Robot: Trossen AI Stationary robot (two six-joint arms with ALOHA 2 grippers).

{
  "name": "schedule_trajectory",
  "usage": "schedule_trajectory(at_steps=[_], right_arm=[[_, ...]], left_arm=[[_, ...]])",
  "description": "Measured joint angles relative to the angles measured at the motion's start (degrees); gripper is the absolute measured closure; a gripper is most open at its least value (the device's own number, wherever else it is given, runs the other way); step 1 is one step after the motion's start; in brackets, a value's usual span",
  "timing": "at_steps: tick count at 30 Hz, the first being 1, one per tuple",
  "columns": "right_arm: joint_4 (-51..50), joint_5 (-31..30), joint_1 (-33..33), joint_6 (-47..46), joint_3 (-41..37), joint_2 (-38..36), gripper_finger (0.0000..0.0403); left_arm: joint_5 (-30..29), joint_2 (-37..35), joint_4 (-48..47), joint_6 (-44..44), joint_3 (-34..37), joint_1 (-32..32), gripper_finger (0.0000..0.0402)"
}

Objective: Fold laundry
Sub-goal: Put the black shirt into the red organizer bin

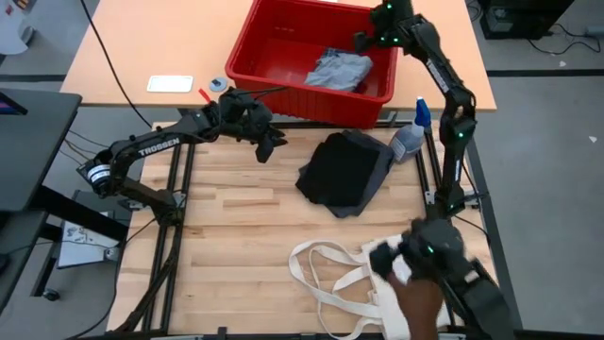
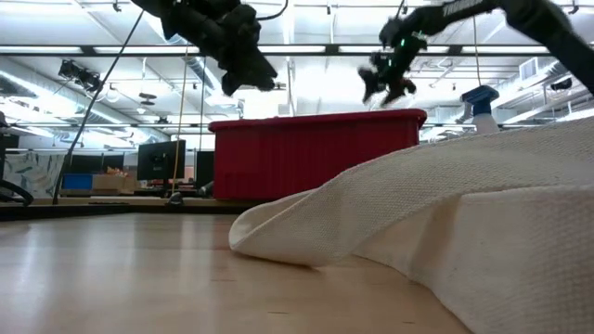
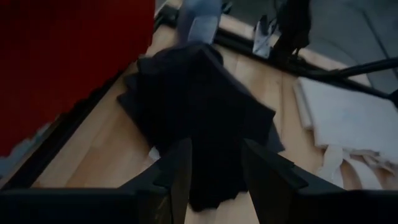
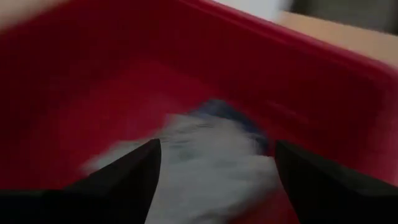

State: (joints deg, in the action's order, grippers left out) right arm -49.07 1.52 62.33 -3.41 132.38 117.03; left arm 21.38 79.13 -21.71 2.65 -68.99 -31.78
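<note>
Canvas tote bag (image 2: 445, 213) is lying nearest; "TROSSEN" is showing on the left arm (image 1: 159, 147). Beneath the open right gripper (image 4: 214, 165), a blue-grey garment (image 1: 338, 70) is sitting in the red bin (image 1: 283, 94). The left gripper (image 3: 214, 165), part-open and empty, is hovering beside the black garment (image 1: 344, 170) on the bench (image 1: 236, 217).

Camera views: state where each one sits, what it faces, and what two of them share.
High: overhead, straight down on both arms, red bin, black garment.
Low: table height, across tote bag; both arms above.
Left wrist: past left gripper, open, at the black garment.
Right wrist: past right gripper, open, into the bin at light blue-grey garment.
High and right wrist share it.
</note>
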Motion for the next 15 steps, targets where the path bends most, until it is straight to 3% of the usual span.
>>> schedule_trajectory(at_steps=[4,7,9,12,15], right_arm=[[-4.5,18.4,-1.5,-7.2,0.0,-4.9,0.0087],[-12.7,28.1,-3.7,-9.4,0.0,-7.4,0.0088],[-20.4,30.4,-6.1,-7.4,0.0,-8.4,0.0088],[-31.1,28.0,-10.5,-2.7,-0.9,-10.0,0.0090],[-34.2,26.3,-14.5,-1.4,-6.3,-13.3,0.0097]], left_arm=[[0.6,0.0,3.9,0.3,0.0,1.9,0.0256],[0.6,1.3,6.5,-0.3,-0.1,4.1,0.0256],[0.3,3.1,7.5,-0.3,-0.1,5.6,0.0256],[-1.1,6.5,8.6,-0.5,-0.1,7.6,0.0256],[-3.7,10.2,10.6,0.7,-0.1,9.2,0.0256]])
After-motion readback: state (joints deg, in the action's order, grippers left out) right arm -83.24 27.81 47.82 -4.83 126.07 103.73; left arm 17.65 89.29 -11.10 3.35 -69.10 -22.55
